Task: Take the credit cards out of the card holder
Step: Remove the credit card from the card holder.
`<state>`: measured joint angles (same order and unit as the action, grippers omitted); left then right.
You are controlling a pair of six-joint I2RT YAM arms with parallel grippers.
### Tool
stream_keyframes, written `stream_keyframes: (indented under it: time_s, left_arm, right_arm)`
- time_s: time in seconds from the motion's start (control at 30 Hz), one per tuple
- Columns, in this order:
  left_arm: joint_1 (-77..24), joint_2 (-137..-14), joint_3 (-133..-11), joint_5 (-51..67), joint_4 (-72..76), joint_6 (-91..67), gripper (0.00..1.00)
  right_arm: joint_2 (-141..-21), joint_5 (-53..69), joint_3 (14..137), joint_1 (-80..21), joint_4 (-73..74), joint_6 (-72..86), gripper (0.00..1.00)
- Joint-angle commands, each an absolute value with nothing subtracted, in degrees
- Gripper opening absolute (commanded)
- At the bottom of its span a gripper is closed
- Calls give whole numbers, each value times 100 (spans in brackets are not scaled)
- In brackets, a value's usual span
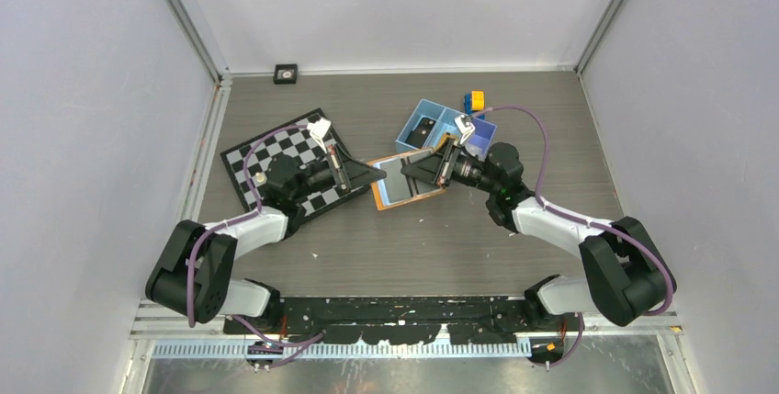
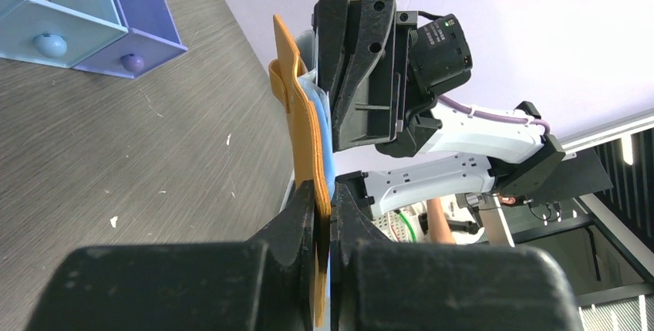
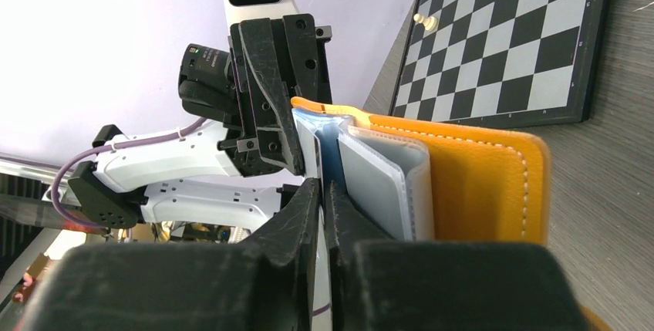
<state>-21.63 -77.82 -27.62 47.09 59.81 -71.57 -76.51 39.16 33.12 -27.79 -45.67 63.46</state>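
We see the orange card holder [image 1: 397, 194] held open in the air over the middle of the tabletop [image 1: 367, 247], caught between the two arms and just in front of the blue tray [image 1: 424, 111]. The left jaws are clenched on the edge of its orange cover. The right jaws, facing them from the other side, are pinched tight on a thin pale leaf inside the holder, beside the greyish clear sleeves [image 3: 382, 184]; we cannot tell whether that leaf is a card or a sleeve. A chessboard [image 1: 241, 174] lies under the left arm, and a small yellow-and-blue block [image 1: 474, 100] sits just behind the tray.
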Motion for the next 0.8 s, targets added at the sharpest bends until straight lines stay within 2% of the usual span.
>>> stream_keyframes:
  time_s: [0.0, 0.03, 0.23, 0.6, 0.77]
  left_arm:
    - [-2154, -7809, -2776, 4765, 6415, -7187, 0]
    - [-2153, -7805, -2773, 4758, 6422, -7184, 0]
    - [-2062, -7773, -2730, 4748, 6384, -7189, 4]
    - [-1922, -7747, -2649, 4723, 6577, -7289, 0]
    - [-1714, -7389, -2735, 4292, 4543, -6422, 0]
  right_arm:
    - [-7658, 4147, 3439, -2891, -5011, 6434, 4]
    - [-7617, 4140, 3432, -2868, -5015, 6422, 1]
    - [-7235, 3813, 3245, -2623, -4664, 6309, 1]
    - [-7256, 3783, 3120, -2283, -4871, 6583, 0]
    - [-6767, 3123, 2825, -1753, -4233, 6392, 1]
